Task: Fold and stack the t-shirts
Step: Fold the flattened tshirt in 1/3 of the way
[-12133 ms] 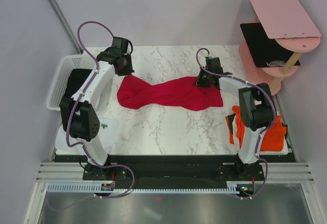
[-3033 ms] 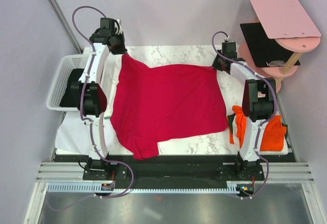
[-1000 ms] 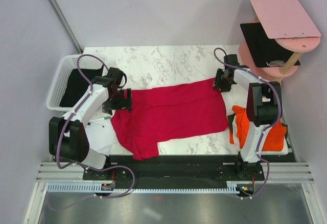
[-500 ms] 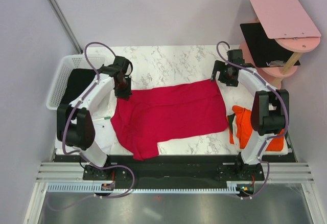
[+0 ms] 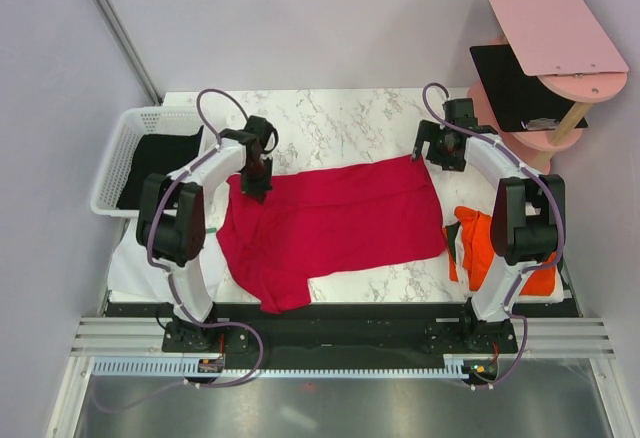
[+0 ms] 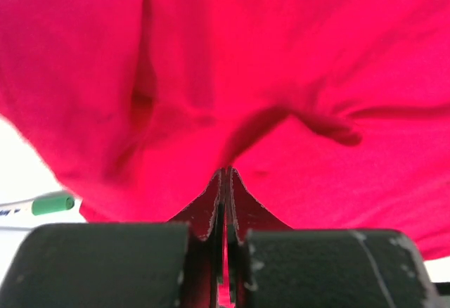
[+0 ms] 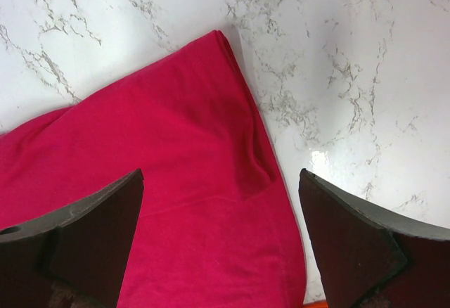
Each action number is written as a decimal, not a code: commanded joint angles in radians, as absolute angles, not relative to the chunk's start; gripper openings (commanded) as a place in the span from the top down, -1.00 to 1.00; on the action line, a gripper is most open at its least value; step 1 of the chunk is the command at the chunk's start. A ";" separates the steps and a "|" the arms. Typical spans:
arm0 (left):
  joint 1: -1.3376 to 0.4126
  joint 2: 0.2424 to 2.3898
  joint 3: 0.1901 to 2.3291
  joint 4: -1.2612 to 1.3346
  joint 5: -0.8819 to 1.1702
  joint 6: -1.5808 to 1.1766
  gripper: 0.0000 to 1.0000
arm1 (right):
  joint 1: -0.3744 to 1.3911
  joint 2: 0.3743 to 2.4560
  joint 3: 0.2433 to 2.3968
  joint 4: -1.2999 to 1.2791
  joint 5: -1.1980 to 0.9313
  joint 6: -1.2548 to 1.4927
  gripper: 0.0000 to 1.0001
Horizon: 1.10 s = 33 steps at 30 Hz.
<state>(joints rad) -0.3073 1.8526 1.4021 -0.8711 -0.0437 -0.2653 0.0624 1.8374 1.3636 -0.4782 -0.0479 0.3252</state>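
Note:
The crimson t-shirt [image 5: 330, 223] lies on the marble table, folded once into a wide band, with a sleeve hanging toward the near edge. My left gripper [image 5: 254, 186] sits at its far left corner. In the left wrist view that gripper [image 6: 225, 174] is shut, red cloth [image 6: 281, 55] puckers toward its tips and red shows in the slit. My right gripper [image 5: 436, 150] hovers open over the far right corner. In the right wrist view it [image 7: 221, 173] holds nothing, and the shirt corner [image 7: 162, 181] lies flat below. Folded orange-red t-shirts [image 5: 480, 248] are stacked at the right. A black t-shirt [image 5: 155, 163] lies in the basket.
A white mesh basket [image 5: 125, 123] stands at the left edge. A pink tiered stand [image 5: 550, 38] with a flat black board [image 5: 515, 83] is at the back right. A white sheet [image 5: 140, 258] lies near the left arm, with a green-capped marker [image 6: 53, 203] on it.
My left gripper moved down to the shirt's far left corner and closed there. My right gripper opened fully and drew back off the far right corner.

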 commanded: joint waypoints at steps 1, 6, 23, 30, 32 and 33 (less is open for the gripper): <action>-0.324 1.905 1.445 -0.844 -0.044 -0.264 0.96 | 0.064 1.795 1.353 -0.453 -0.055 0.314 -0.96; -0.337 1.953 1.462 -0.830 -0.046 -0.272 0.96 | 0.066 1.795 1.348 -0.449 -0.058 0.314 -0.96; -0.442 1.829 1.341 -0.810 0.015 -0.291 0.96 | 0.064 1.802 1.345 -0.440 -0.066 0.319 -0.96; -0.439 1.749 1.356 -0.815 -0.086 -0.287 0.96 | 0.064 1.809 1.342 -0.436 -0.077 0.319 -0.96; -0.440 1.761 1.370 -0.815 -0.098 -0.290 0.96 | 0.064 1.807 1.336 -0.434 -0.077 0.321 -0.96; -0.439 1.770 1.373 -0.813 -0.106 -0.294 0.96 | 0.066 1.807 1.336 -0.434 -0.078 0.319 -0.96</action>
<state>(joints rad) -0.4419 1.7760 1.3365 -0.8310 -0.0536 -0.2718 0.0628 1.8370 1.3483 -0.4625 -0.0639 0.3252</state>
